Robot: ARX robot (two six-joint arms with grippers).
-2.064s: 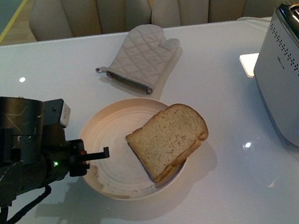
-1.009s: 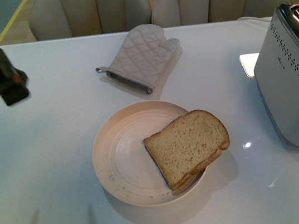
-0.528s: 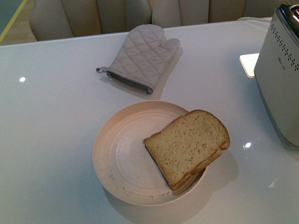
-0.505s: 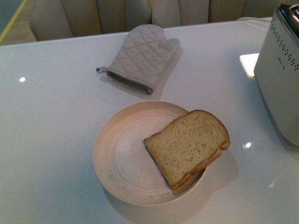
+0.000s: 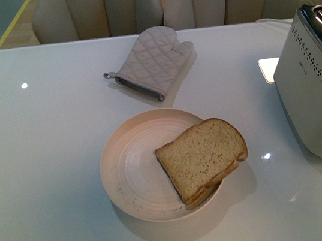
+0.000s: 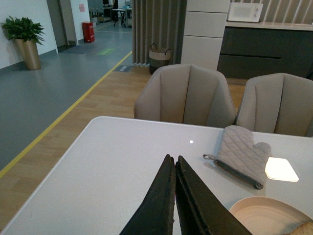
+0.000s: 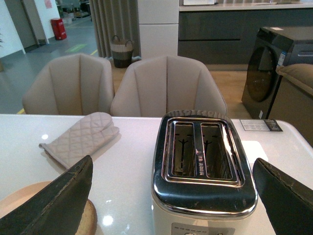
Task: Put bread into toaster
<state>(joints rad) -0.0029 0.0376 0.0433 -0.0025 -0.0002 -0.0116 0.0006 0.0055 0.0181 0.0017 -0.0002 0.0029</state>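
Bread on plate, well apart from toaster.
Front view: white table (image 5: 43, 144) fills the frame; toaster (image 5: 314, 91) at right edge, 2 slots in its chrome top; round plate (image 5: 129, 173) lower center; quilted mitt (image 5: 152, 61) upper center; bread (image 5: 203, 156) flat on the plate's right half, overhanging the rim. Left gripper (image 6: 174, 157): jaws pressed together, holding nothing. Right gripper (image 7: 172, 161): jaws spread wide, holding nothing.

white table (image 5: 44, 150) | on it: plate (image 5: 132, 173), oven mitt (image 5: 152, 61), toaster (image 5: 314, 91)
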